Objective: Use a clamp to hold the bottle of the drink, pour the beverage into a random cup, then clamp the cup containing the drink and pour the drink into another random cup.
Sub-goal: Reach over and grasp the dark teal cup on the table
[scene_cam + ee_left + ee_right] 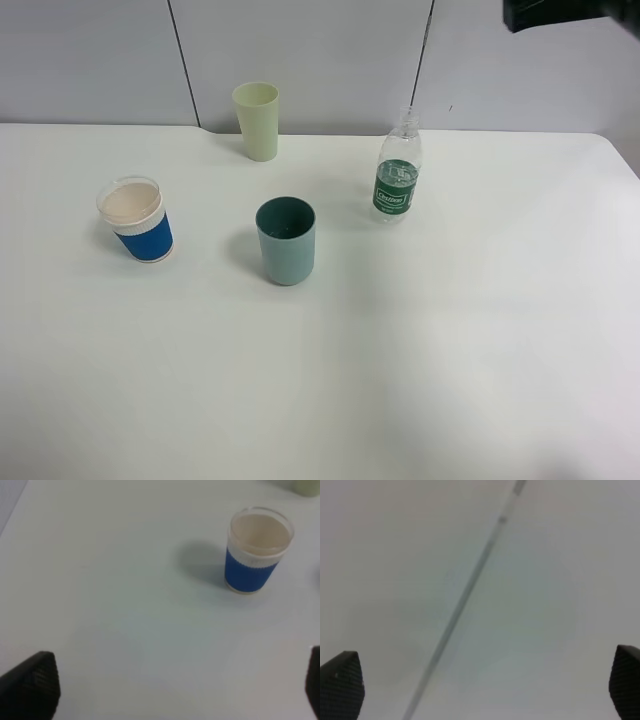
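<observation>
White table [450, 350], grey wall [90, 60] behind. Far: pale tumbler [256, 120]. Blue-sleeved cup [138, 220] left, bottle [398, 170] right, teal tumbler [286, 240] between, all apart. Spread wide, empty: left gripper [172, 690], right gripper [484, 685].

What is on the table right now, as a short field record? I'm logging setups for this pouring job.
bottle: upright, right of the teal-green cup, not gripped
teal-green cup: upright, mid-table, standing free
blue-sleeved paper cup: upright, on the left side
pale yellow-green tumbler: upright, at the back by the wall
left gripper: open, empty, looking toward the blue-sleeved paper cup
right gripper: open, empty, facing the wall
</observation>
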{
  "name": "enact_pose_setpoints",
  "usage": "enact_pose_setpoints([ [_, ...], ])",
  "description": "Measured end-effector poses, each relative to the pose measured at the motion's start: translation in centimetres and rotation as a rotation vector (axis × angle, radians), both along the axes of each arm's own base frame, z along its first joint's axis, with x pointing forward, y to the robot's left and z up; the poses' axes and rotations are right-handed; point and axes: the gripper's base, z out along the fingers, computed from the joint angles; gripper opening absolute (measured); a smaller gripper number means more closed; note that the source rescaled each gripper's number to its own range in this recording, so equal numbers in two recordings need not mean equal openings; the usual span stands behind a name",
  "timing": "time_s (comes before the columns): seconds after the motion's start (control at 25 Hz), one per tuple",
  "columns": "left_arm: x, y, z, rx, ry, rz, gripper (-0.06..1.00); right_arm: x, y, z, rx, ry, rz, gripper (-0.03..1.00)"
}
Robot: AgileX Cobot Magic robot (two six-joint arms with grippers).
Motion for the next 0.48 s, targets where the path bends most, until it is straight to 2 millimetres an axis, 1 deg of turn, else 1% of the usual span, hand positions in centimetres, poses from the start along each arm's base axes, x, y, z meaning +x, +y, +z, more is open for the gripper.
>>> enact_pose_setpoints([
  [0.16, 0.0, 0.0, 0.0, 0.000, 0.000, 0.000, 1.00, -1.0, -2.8, 1.0, -0.071, 0.027, -0.085, 1.00],
  [0.28, 0.0, 0.0, 0.0, 0.000, 0.000, 0.000, 1.00, -1.9, -4.9, 1.8, -0.072, 0.031, -0.153, 1.00],
  [0.48, 0.0, 0.0, 0.0, 0.000, 0.000, 0.000, 1.00, -4.2, -7.1, 3.8, -0.041, -0.022, -0.241, 1.00],
])
